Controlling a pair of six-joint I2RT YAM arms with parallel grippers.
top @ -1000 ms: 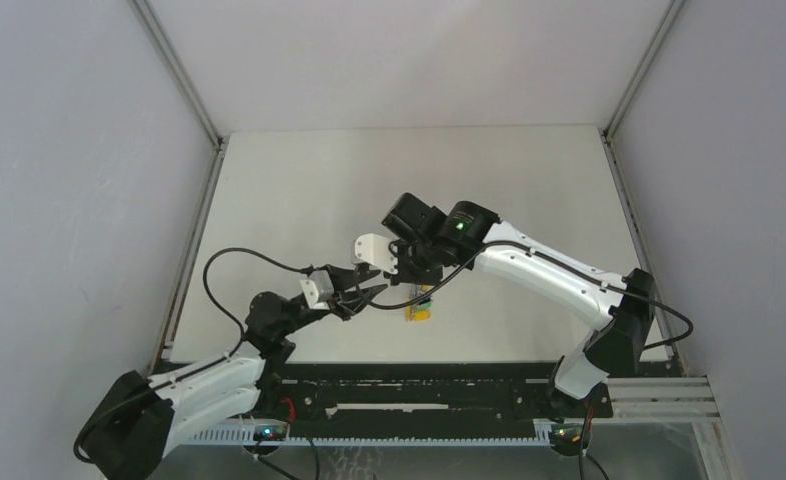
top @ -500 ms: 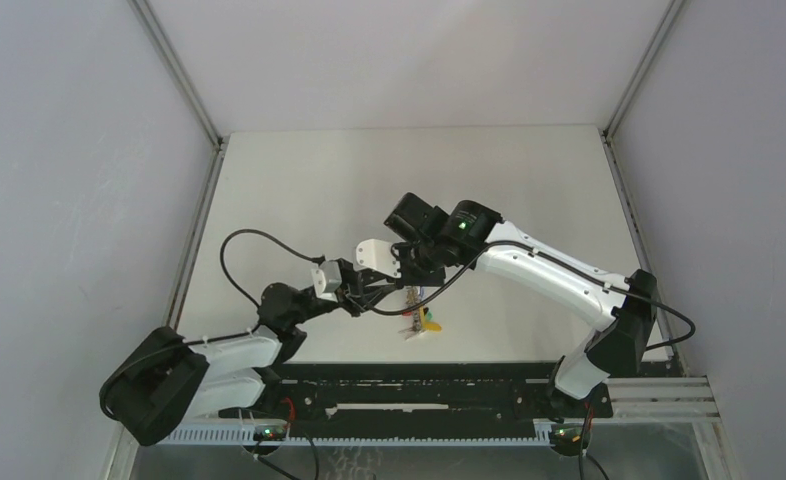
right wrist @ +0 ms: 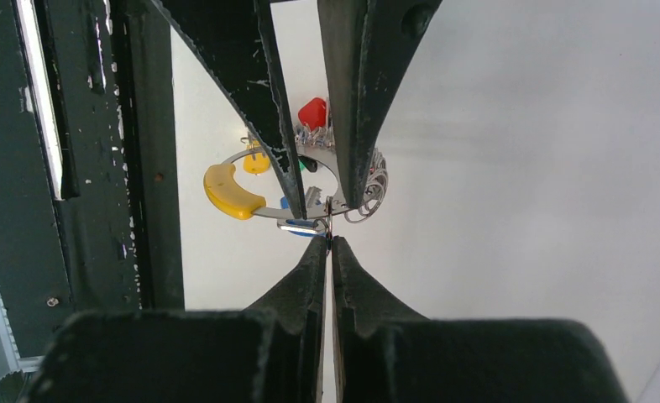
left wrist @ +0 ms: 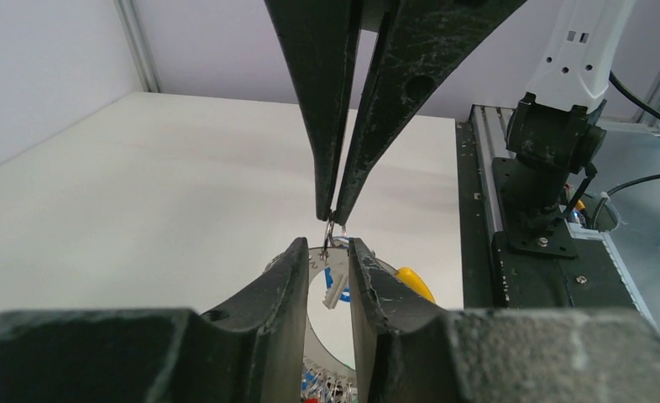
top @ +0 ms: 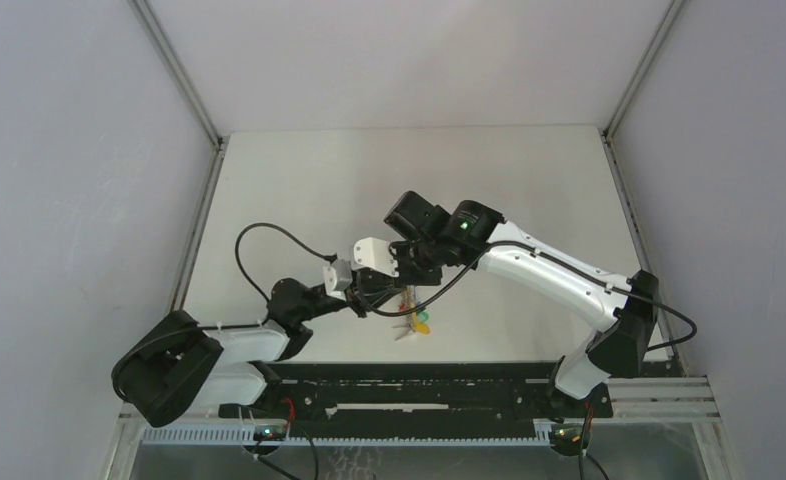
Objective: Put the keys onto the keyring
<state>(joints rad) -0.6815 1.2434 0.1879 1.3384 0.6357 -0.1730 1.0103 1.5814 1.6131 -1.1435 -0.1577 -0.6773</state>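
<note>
Two tools meet tip to tip above the white worktop (top: 299, 190) as the robot works at getting keys onto a keyring. The right tool (left wrist: 332, 215), reaching in from the far right, has its jaws pressed together on a small metal loop (left wrist: 331, 228) at the edge of the bunch. The left tool (left wrist: 328, 248), coming from the opposite side, stands with its jaws narrowly apart and clamped on nothing that can be seen. A silver key blade (left wrist: 335, 290) shows through the gap between the left fingers. The keyring (right wrist: 226, 191), a grey hoop with a yellow curved section, sits just beyond the meeting point in the right wrist view, its open face turned toward that camera. The keys (right wrist: 312, 112), with red, yellow, green and blue heads, are bunched on or against it; which are already threaded cannot be told. From overhead the bunch lies just on the near side of both tools, toward the arm bases, and it hangs above the worktop. The coming move appears to turn on the pinched loop. It lies straight ahead of the left tool, just off its tips and in line with its gap, its long axis running from one tool to the other. The left tool is the one free to close on it.
</note>
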